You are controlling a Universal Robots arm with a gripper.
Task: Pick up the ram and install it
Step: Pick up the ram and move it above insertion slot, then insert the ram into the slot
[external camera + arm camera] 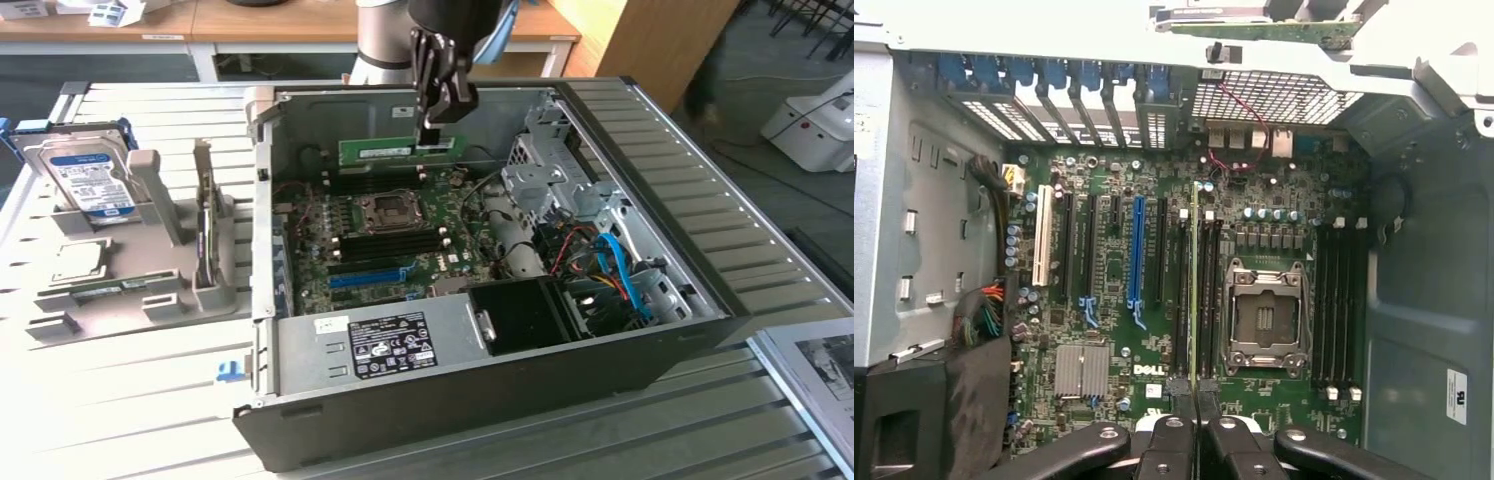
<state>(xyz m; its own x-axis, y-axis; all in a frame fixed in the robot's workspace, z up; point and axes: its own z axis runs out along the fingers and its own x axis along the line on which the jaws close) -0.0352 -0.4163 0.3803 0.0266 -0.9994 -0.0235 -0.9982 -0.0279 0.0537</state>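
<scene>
On the exterior view's left, a hard drive [84, 175] with a blue and white label stands in a grey stand [158, 200]. The words on the label are too small to read. A square silver chip [78, 262] lies on the same stand, in front of the drive. In the middle, a big open computer case [467, 410] lies on a slatted table [134, 420]. Inside it is a green motherboard [387, 250]. The gripper [437, 140] reaches down into the case, and its jaws are clamped tight on the ram [380, 150]. The ram is a long green stick with a pale sticker. It hangs level over the motherboard, near the case wall farthest from the camera. A black label [388, 338] with white print sits on a grey box [307, 350]; I cannot read it. Further right, blue cables [617, 265] curl inside the case. In the wrist view the ram is seen edge on, lined up along the black slots [1182, 290] beside the square socket [1266, 318]. I cannot tell if it touches a slot. The white word DELL [1151, 369] is printed on the motherboard, close to the gripper.
</scene>
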